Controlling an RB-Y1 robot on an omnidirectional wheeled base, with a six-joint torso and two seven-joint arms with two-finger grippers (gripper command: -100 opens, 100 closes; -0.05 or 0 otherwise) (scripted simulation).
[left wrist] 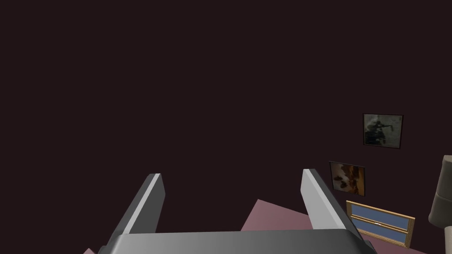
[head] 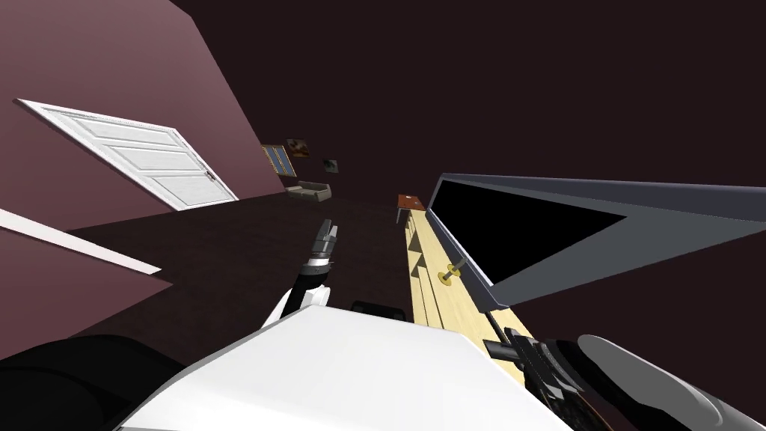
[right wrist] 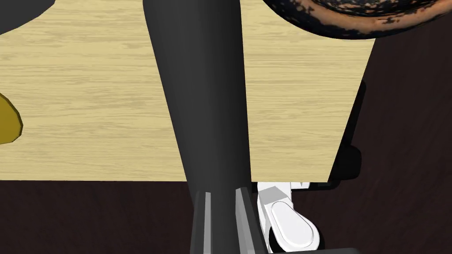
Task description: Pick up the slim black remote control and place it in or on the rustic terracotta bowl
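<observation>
A slim black remote [right wrist: 198, 88] is gripped at its near end by my right gripper [right wrist: 222, 194], whose fingers [right wrist: 242, 211] press its sides. It hangs above the light wooden top [right wrist: 88, 88] of a long stand, near that top's end edge. The bowl's dark rim with orange-brown specks [right wrist: 353, 17] lies just beyond and to one side of the remote's far end. In the head view my right gripper [head: 516, 350] is low on the right over the stand [head: 430, 299]. My left gripper [head: 326, 232] hangs open over the dark floor, its fingers [left wrist: 145, 203] wide apart.
A large flat screen [head: 538, 232] stands along the wooden stand, with a small yellow object [head: 449, 277] in front of it. A reddish-brown table stands beyond the stand's far end. A white door [head: 149, 157] is on the left wall.
</observation>
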